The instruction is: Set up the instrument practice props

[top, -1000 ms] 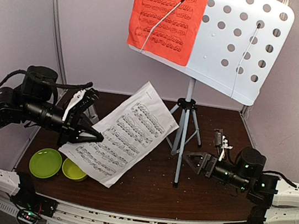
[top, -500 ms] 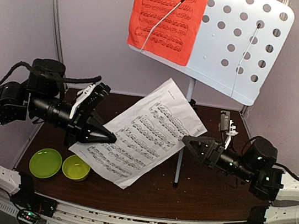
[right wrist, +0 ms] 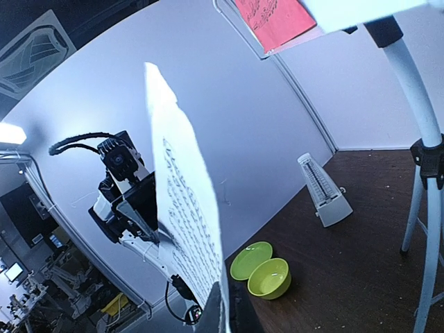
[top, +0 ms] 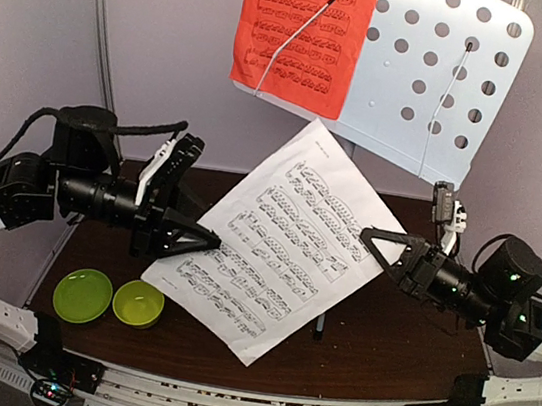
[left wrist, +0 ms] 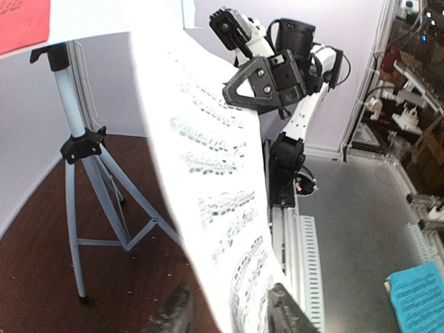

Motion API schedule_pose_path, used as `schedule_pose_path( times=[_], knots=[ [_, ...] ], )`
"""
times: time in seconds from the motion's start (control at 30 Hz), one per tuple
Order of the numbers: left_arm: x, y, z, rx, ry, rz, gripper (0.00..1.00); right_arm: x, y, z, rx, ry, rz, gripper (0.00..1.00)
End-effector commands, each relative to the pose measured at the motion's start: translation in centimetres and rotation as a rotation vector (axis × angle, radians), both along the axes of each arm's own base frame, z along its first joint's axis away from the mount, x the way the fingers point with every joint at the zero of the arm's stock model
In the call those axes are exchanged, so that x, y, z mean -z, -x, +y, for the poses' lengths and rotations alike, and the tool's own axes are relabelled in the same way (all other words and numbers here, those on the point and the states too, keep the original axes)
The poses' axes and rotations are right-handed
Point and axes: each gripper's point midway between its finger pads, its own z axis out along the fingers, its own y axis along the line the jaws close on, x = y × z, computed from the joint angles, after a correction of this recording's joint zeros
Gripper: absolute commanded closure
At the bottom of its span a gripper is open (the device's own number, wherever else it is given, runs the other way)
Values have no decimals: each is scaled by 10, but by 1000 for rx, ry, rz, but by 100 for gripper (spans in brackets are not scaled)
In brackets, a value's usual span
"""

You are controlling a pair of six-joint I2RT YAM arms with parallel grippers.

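Lilac walls (top: 169, 68) close in a dark brown table (top: 382, 350). From above, the stand (top: 421, 73) rises at the back with the red sheet (top: 300, 30) on the left half of its perforated desk. The white sheet (top: 277, 234) hangs in the air below the desk, tilted, between the two arms. The left gripper (top: 213, 240) meets its left edge and the right gripper (top: 365, 237) its right edge. Two green bowls (top: 82, 295) sit side by side at the table's near left.

On the left wrist view, the white sheet (left wrist: 208, 173) runs edge-on between the blurred fingers (left wrist: 173, 312). They stand partly apart astride the paper, with a gap showing on one side. Beyond it are the stand's tripod legs (left wrist: 73, 208) and the right gripper (left wrist: 267, 80) at the sheet's far edge.

On the right wrist view, the sheet (right wrist: 184, 208) rises from between the fingers (right wrist: 211, 316), which are pinched closed on its edge. The metronome (right wrist: 322, 191) stands upright on the table by the wall. The bowls (right wrist: 270, 277) lie nearer, touching each other, and the stand's pole (right wrist: 416, 90) is at the right.
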Motion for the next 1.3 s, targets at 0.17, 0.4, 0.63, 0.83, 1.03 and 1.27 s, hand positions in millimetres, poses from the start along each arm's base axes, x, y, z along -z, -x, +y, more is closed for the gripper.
schedule_pose_path(
  times=[0.17,0.4,0.63,0.83,1.03,1.27],
  knots=[
    [-40,-12,-28,41,34,-56,59,-21,10,-13,10,128,-56,100],
    [-55,-23,-35,5,58,-98,70,-43,18,-21,5,124,-87,100],
    [-57,-32,-45,-3,48,-110,65,-62,32,-14,-44,165,-133,100],
    [-67,-27,-50,40,63,-118,89,-78,33,-18,-26,173,-159,100],
    [-116,-32,-38,-31,163,-192,100,-107,18,-34,91,149,-154,91],
    [-178,-48,-23,-147,255,-251,100,-161,3,-60,244,71,-172,64]
  ],
)
